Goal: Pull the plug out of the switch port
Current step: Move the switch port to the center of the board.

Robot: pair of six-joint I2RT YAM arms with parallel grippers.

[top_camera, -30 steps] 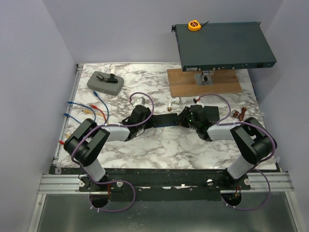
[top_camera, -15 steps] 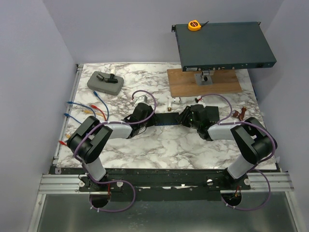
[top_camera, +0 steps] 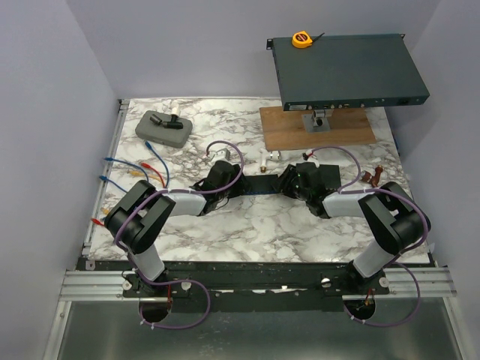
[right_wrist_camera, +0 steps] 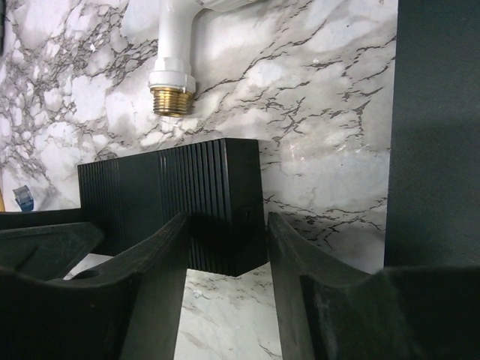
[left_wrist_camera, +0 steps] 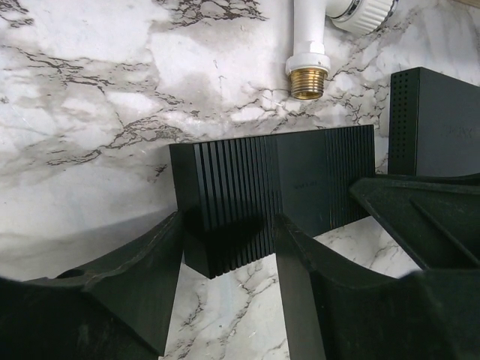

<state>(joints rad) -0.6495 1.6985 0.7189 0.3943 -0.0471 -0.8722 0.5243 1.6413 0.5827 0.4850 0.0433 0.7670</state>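
Pale lavender matte walls [top_camera: 187, 45] close in desk on left, back, right. White desk top with grey marble veining [top_camera: 247, 225] also fills both wrist views. Silver slotted aluminium rail [top_camera: 97, 283] runs along near edge; thinner silver rail [top_camera: 116, 124] along left edge. Brushed grey metal sheet [top_camera: 247, 337] below near edge. Light even, diffuse; shadows soft.
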